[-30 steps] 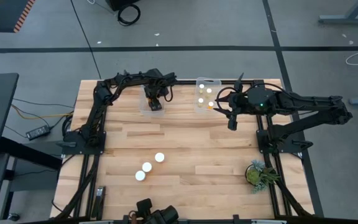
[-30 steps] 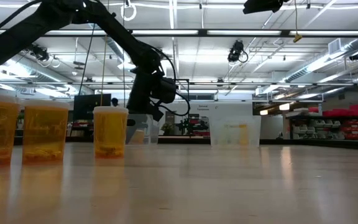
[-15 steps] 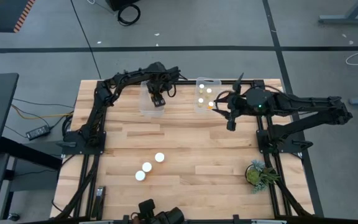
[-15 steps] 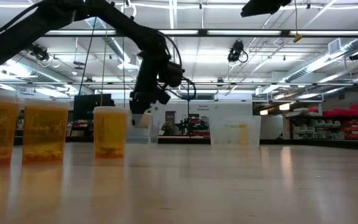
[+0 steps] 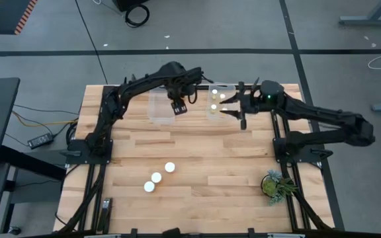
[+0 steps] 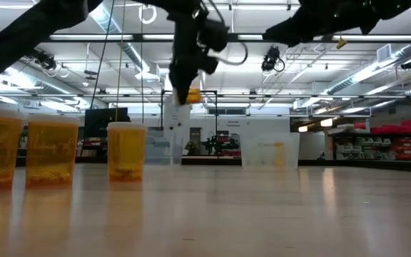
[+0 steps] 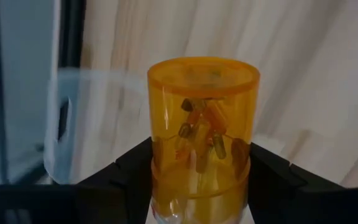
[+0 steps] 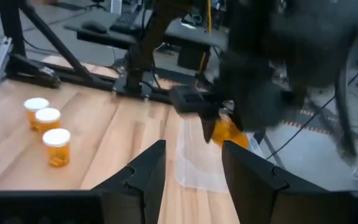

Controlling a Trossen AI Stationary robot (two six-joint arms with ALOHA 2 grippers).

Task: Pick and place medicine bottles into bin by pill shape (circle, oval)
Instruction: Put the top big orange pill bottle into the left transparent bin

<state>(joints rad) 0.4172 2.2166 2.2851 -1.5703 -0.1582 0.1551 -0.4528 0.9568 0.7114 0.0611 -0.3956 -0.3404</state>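
My left gripper [image 5: 178, 107] hangs high between two clear bins and is shut on an amber medicine bottle [image 7: 204, 137] with oblong pills inside. The low view shows the bottle [image 6: 190, 94] well above the table. The left bin [image 5: 161, 111] stands just to the left below it. The right bin [image 5: 218, 102] holds four white-capped bottles [image 5: 213, 99]. My right gripper [image 5: 232, 112] is open and level beside the right bin, pointing at the left gripper, with nothing between its fingers [image 8: 157, 168]. Three more bottles [image 5: 156, 177] stand upright near the table's front. My left gripper pinches the bottle's round wall near its capped end [image 7: 160, 171] between its two fingers, one on either side. The fingers come from above and point down. The bottle hangs upright below them, base down, lifted clear of the bins and the table.
A small potted plant [image 5: 274, 185] stands at the table's near right. Bare wood lies between the bins and the three standing bottles [image 8: 47, 127]. Both arms are close together above the bins.
My left gripper has risen from low at the left bin to high above the table and has shifted a little toward the right bin. My right gripper has swung toward the table's far left, turning from slanting down to level, and now points at the left gripper.
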